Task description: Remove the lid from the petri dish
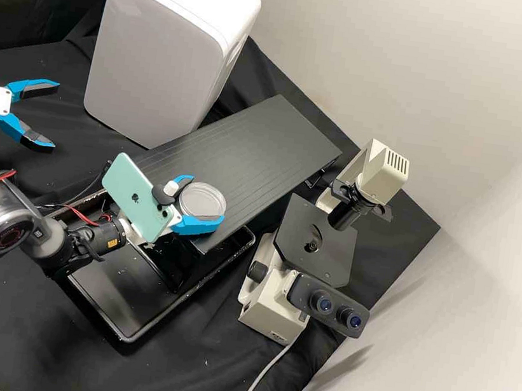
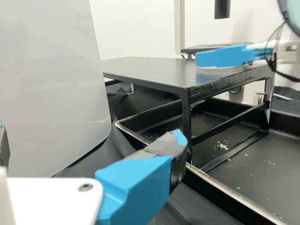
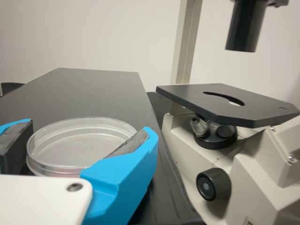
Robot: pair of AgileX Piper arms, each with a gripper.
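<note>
1. Jaws on the right arm stand closed to the width of the petri dish [image 1: 203, 201], one blue finger [image 3: 123, 165] on each side. Their dark pads look to press the rim of the lid [image 3: 77, 138], and they hold nothing else.
2. Clear, thin plastic like this should be very light, stiff but brittle, and smooth enough to slide out of a weak pinch.
3. From its look, the lid sits loosely over the base rather than snapping on. The hold is best taken high on the lid's side wall, at opposite points, and kept above the base's own wall.
4. Too hard a squeeze could bow the lid onto the base and carry both up together. A light base may also cling and rise anyway, so a gentle, level lift seems wise.
5. The dish rests at the near left end of the raised black platform [image 1: 262, 141], close to its edge and above the black tray [image 1: 129, 322] on the counter.
6. A microscope [image 1: 301, 278] stands to the right.
7. Jaws on the left arm hang wide open and empty, fingers [image 1: 31, 87] spread, at the far left beside the white box [image 1: 165, 48].
</note>
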